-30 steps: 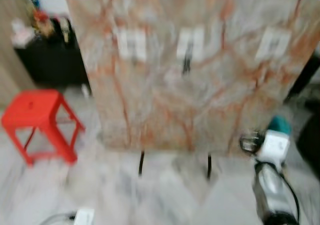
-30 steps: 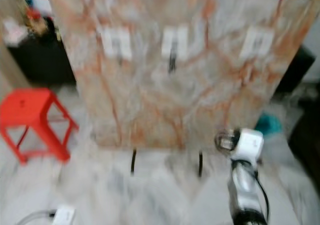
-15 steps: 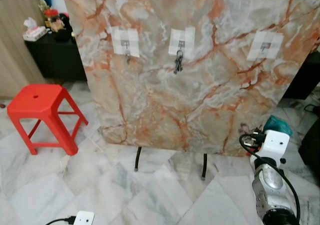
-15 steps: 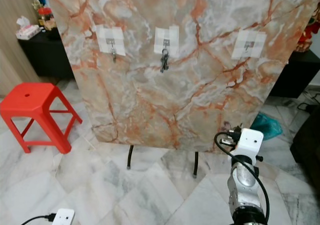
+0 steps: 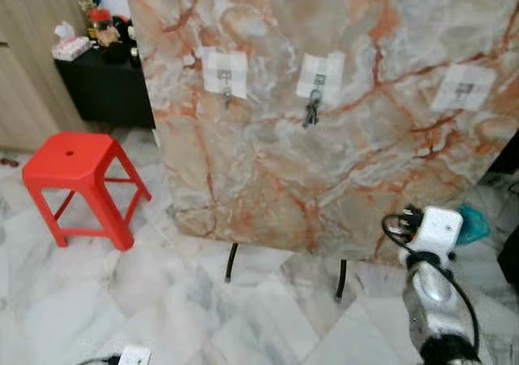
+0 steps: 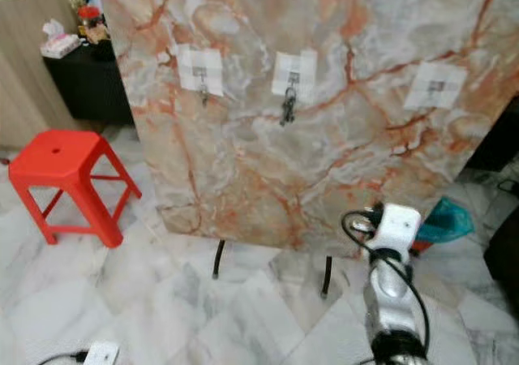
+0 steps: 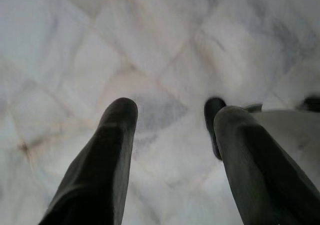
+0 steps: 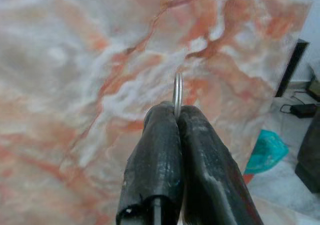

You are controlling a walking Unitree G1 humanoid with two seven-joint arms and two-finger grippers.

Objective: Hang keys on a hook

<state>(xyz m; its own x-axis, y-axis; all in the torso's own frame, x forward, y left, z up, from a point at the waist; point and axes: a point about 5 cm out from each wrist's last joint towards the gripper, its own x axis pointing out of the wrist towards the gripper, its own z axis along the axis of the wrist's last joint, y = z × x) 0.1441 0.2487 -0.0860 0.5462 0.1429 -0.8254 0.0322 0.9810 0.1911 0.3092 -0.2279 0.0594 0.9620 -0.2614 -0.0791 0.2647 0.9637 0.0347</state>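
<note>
A tall marble-patterned board point(image 5: 324, 162) stands before me with three white patches that each carry a hook. The left hook point(image 5: 226, 79) holds a small key and the right hook point(image 5: 462, 89) looks bare. A dark bunch of keys point(image 5: 311, 109) hangs from the middle hook. My right arm point(image 5: 430, 292) is raised at the lower right, short of the board. In the right wrist view my right gripper point(image 8: 177, 112) is shut on a thin metal key ring point(image 8: 177, 92), which points at the marble. My left gripper point(image 7: 175, 114) hangs open over the floor tiles.
A red plastic stool point(image 5: 77, 170) stands left of the board. Behind it is a black cabinet point(image 5: 105, 89) with small items on top. The board rests on thin black legs point(image 5: 232, 261). A teal bag point(image 5: 473, 221) lies at the right and the white top of my left wrist shows at the lower left.
The blur of a second ago has cleared. The whole scene has slid a little to the right, so the camera has turned. My right arm keeps much the same pose.
</note>
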